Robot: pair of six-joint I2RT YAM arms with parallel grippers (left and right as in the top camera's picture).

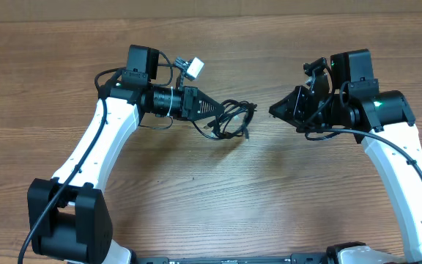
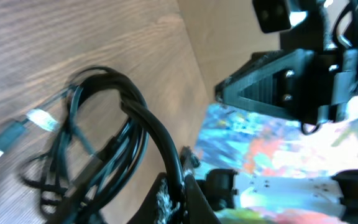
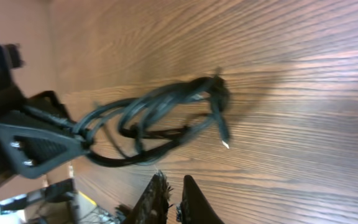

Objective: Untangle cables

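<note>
Overhead: cables [image 1: 231,117], black tangle on table [image 1: 196,191], just toward 12 o'clock of centre. Left gripper [image 1: 217,110] at their 9 o'clock; right gripper [image 1: 274,111] at 3 o'clock, apart from them.
Left wrist: jaws clamped on a cable loop.
Right wrist: fingers [image 3: 158,198] narrowly parted, holding nothing; tangle at 12 o'clock.

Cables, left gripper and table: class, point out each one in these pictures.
cables [image 3: 213,87], right wrist view, bunched end of the coil
left gripper [image 1: 220,110], overhead view, between its fingertips
table [image 1: 269,191], overhead view, bare wood
</note>
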